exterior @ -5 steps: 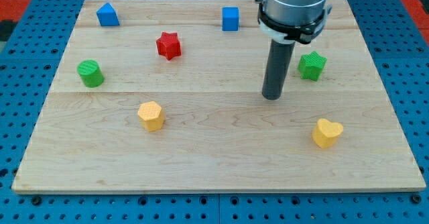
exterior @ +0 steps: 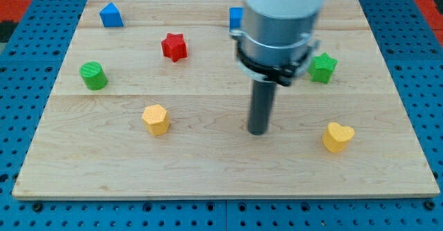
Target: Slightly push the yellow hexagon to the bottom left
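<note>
- Near the middle of the wooden board (exterior: 387, 155), my tip (exterior: 258, 131) rests on bare wood – it grasps nothing and touches no block, being only a plain rod with nothing to open or close.
- To the view's left of my tip, well apart from it, sits the yellow hexagon (exterior: 156, 119), in the lower-left part of the board and free on all sides.
- Other blocks lie clear of the job: a yellow heart (exterior: 337, 137) to the view's right of my tip, a green star (exterior: 322, 67) up and right, a red star (exterior: 174, 47) and a green cylinder (exterior: 92, 75) above and left of the hexagon, a blue triangular block (exterior: 110, 14) at the top left, and 1 blue cube (exterior: 235, 15) partly hidden behind the arm.
- Step in hand, as I judge it: the approach – my tip is not yet placed for the push.
- The next move calls for bringing my tip to the hexagon's upper-right side, so that a short stroke drives it toward the view's bottom left.
- Since the push is to be slight, contact should be gentle and brief; coming in level from the right would likely send the block straight left instead.
</note>
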